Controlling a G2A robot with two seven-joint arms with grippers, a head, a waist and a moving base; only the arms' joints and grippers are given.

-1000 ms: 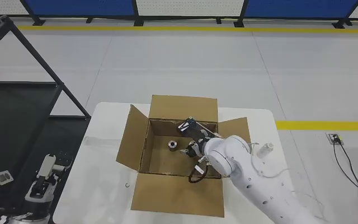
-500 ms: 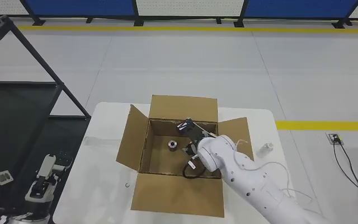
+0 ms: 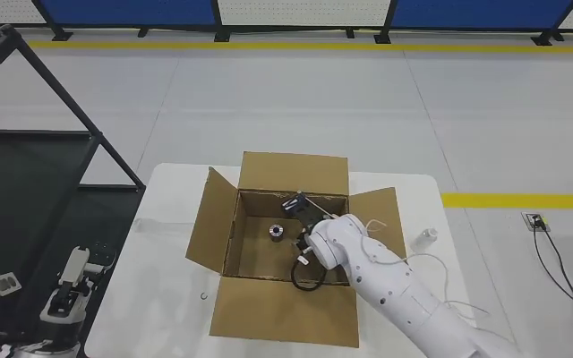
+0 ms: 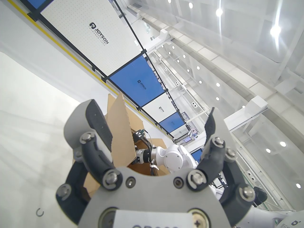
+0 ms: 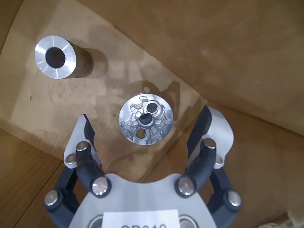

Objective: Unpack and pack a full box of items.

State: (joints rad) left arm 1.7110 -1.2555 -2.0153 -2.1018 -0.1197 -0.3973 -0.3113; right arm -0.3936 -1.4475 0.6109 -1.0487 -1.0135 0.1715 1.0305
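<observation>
An open cardboard box (image 3: pixel 269 309) stands on the white table (image 3: pixel 170 259). My right arm (image 3: pixel 358 259) dips into it from the right. On the box floor a flanged metal disc with a splined hub (image 5: pixel 145 124) stands just below my right gripper (image 5: pixel 145 126), which is open with a finger on each side of the disc and not touching it. A metal tube (image 5: pixel 55 57) stands upright a little farther off, seen from above as a small round part (image 3: pixel 277 232). My left gripper (image 4: pixel 154 119) is open and holds nothing, off the table's left side near a box flap (image 4: pixel 120 129).
The box flaps (image 3: pixel 208 224) are open on all sides around the right arm. A small white bottle-like thing (image 3: pixel 428 235) stands on the table right of the box. A tiny ring (image 3: pixel 205 298) lies on the table left of the box. A black frame (image 3: pixel 81 143) rises beyond the left edge.
My right arm has swung left and deeper over the box, and the wrist has shifted slightly toward the box's middle. The left arm has not moved.
</observation>
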